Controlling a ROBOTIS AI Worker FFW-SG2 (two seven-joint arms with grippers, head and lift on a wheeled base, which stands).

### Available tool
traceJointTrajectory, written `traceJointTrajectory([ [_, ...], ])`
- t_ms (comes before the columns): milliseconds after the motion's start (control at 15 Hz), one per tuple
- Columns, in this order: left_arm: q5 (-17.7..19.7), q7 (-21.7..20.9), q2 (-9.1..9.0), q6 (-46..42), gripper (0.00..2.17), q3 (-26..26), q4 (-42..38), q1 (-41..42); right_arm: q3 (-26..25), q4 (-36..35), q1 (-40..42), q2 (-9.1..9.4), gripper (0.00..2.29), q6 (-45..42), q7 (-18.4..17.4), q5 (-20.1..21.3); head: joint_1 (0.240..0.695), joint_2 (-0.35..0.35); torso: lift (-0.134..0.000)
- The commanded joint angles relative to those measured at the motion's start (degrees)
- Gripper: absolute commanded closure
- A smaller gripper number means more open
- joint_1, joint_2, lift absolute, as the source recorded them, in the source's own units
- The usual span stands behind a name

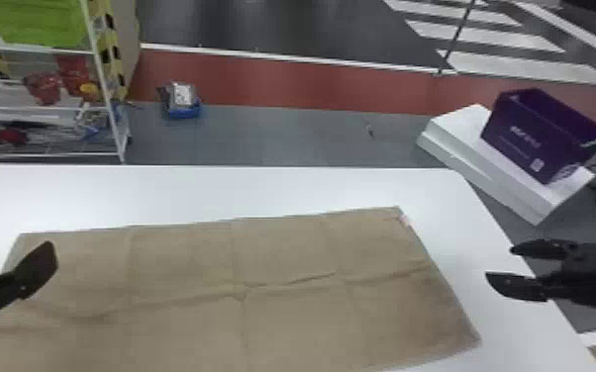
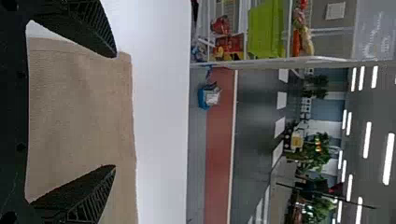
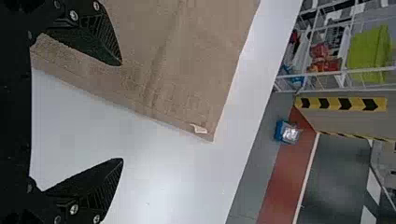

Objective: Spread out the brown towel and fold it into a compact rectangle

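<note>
The brown towel lies spread nearly flat on the white table, with crease lines across it and a small ridge near its middle. My left gripper is above the towel's left part; in the left wrist view that gripper stands open with the towel beyond its fingers. Off the towel's right edge, over the table's right side, is my right gripper, open and holding nothing. In the right wrist view the right gripper has the towel beyond it, a white tag at one corner.
The white table extends behind the towel. Past its right edge stands a purple bin on a white block. A wire shelf with a green cloth stands at back left, and a blue item lies on the floor.
</note>
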Motion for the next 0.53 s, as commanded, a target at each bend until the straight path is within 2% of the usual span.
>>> traceJointTrajectory([
  [0, 3.6, 0.6, -0.15, -2.5, 0.03, -0.2, 1.8, 0.0, 1.8, -0.4, 0.5, -2.55, 0.18, 4.0, 1.2, 3.2, 0.695, -0.223, -0.124],
  [133, 3.6, 0.4, -0.15, -2.5, 0.03, -0.4, 1.9, 0.3, 3.7, -0.3, 0.5, -3.17, 0.19, 4.7, 1.8, 6.1, 0.695, -0.239, -0.124],
  [467, 3.6, -0.1, -0.15, -2.5, 0.03, -0.4, 2.8, 0.9, 12.4, 3.7, -1.5, -3.35, 0.19, 5.6, 2.1, 12.2, 0.695, -0.257, -0.124],
])
